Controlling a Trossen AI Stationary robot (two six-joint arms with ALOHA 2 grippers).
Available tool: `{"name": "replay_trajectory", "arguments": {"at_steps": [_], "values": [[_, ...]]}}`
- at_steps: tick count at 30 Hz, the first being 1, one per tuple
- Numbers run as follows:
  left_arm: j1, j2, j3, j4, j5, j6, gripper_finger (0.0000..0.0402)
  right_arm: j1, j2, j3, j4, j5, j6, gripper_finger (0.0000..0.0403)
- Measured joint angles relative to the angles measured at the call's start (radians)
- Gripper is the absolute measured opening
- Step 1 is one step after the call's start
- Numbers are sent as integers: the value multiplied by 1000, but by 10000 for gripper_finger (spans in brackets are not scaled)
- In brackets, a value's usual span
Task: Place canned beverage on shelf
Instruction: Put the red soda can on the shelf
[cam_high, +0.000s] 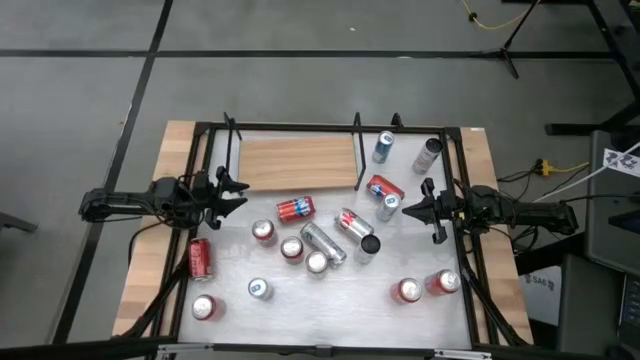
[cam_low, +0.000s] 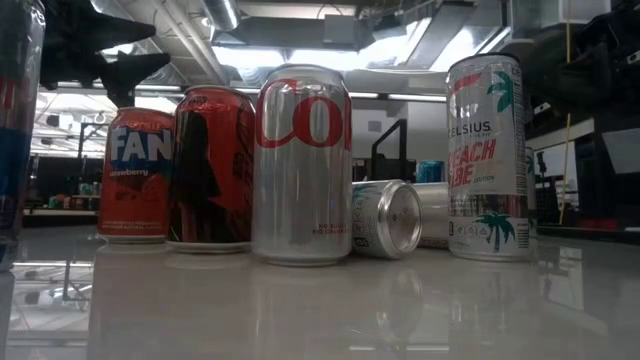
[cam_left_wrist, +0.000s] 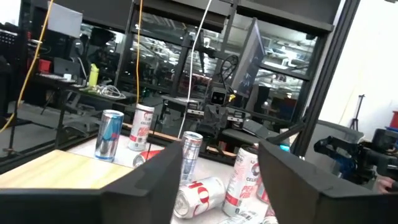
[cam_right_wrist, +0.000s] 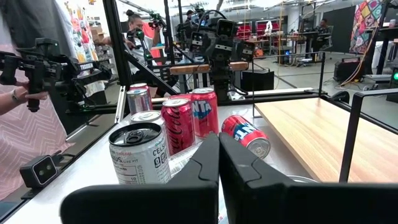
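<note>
Cans lie scattered over the bench (cam_high: 330, 300) beside the bare shelf (cam_high: 298, 162), the left gripper (cam_high: 238, 191) parted and empty, the right gripper (cam_high: 412, 209) shut, empty.

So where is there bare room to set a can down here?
The shelf is bare all over. So is the tabletop between the blue-topped can and the red can at lower right. The middle, around the lying silver can, is crowded.
</note>
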Motion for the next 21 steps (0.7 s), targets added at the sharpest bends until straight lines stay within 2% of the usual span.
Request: {"name": "replay_trajectory", "arguments": {"at_steps": [6, 11, 16, 21], "values": [[0, 0, 0, 0, -1, -1, 257, 0, 0, 0, 0, 0, 0, 0], [0, 0, 0, 35, 10, -80, 262, 0, 0, 0, 0, 0, 0, 0], [-19, 2, 0, 156, 23, -116, 263, 0, 0, 0, 0, 0, 0, 0], [-60, 58, 29, 216, -68, -120, 263, 0, 0, 0, 0, 0, 0, 0]]}}
